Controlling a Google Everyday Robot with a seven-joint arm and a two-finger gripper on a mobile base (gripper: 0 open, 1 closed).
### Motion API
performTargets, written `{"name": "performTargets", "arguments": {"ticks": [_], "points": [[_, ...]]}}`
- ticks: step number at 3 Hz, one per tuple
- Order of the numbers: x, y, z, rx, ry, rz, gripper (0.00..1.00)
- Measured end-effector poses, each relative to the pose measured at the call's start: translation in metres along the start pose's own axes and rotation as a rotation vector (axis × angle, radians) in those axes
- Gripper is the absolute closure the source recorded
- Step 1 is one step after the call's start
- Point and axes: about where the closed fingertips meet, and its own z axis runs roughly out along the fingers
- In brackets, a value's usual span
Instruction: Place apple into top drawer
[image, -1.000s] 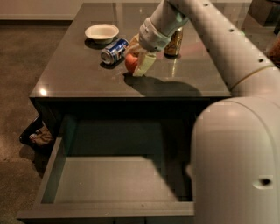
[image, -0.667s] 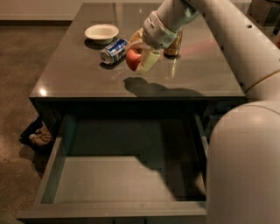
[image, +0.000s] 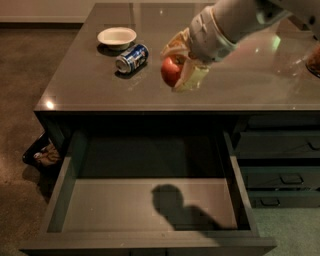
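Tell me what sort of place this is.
Likely an office kitchenette: a grey counter with a bowl and soda can, handled drawers beneath, the top drawer open. The gripper holds the apple above the counter's front.

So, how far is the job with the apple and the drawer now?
Done: the top drawer is open and the claw is shut on the apple. In hand: the apple hangs above the counter, seemingly short of the drawer. Left: carry it over the drawer, lower it, release.

A blue soda can (image: 132, 58) lies on its side on the grey counter's (image: 90, 85) left half, with a white bowl (image: 116, 37) farther back. Handled drawers (image: 282, 178) stack under the counter's right end. A dark basket (image: 44, 154) sits on the floor at its left.
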Motion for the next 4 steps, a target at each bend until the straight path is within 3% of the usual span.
{"name": "performTargets", "arguments": {"ticks": [1,3,4], "points": [[0.0115,0.0281,0.0098,-0.04,0.018,0.031,1.0],[0.0079,0.0233,0.0138,-0.047,-0.001,0.019,1.0],[0.005,0.0316,0.0154,-0.051,-0.006,0.026,1.0]]}}
